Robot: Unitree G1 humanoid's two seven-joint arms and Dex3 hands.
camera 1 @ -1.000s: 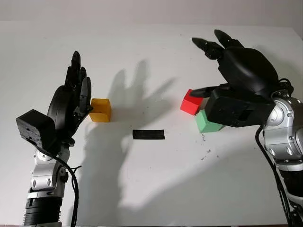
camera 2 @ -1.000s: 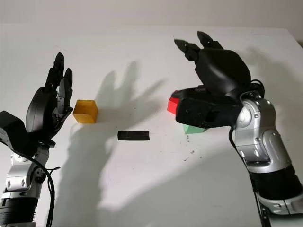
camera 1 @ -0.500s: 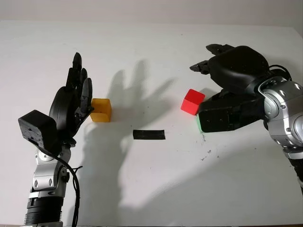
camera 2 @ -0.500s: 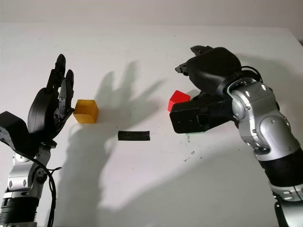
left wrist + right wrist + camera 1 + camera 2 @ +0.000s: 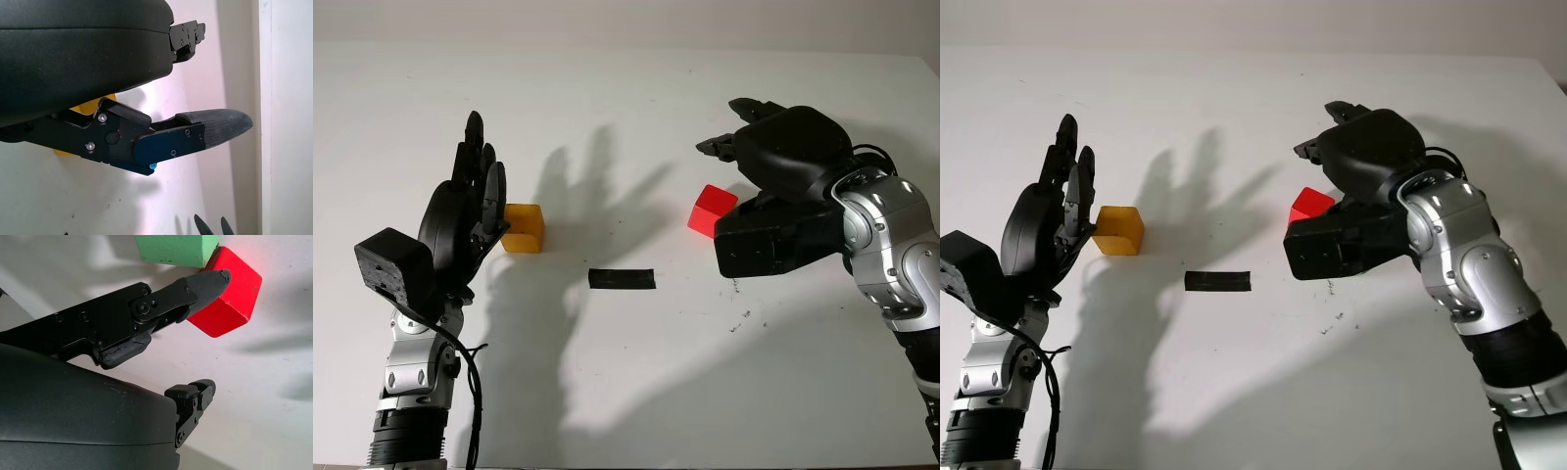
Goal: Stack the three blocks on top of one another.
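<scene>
A yellow block (image 5: 524, 227) stands on the white table at the left. My left hand (image 5: 480, 157) is held upright just to its left, open, holding nothing. A red block (image 5: 712, 210) sits right of centre. My right hand (image 5: 734, 135) hovers low over it and to its right, open, with its fingers (image 5: 717, 145) pointing left above the block. In the right wrist view the green block (image 5: 173, 247) lies right against the red block (image 5: 230, 296), and the thumb (image 5: 203, 281) reaches across where they meet without gripping either. In the head views the black box at my right wrist covers the green block.
A short black tape strip (image 5: 622, 279) lies on the table (image 5: 636, 382) between the yellow and red blocks. The table's far edge (image 5: 607, 46) meets a pale wall.
My right hand has come down and turned from fingers pointing up to fingers pointing left, and the black box at its wrist now covers the green block. The left hand and all blocks have stayed put.
</scene>
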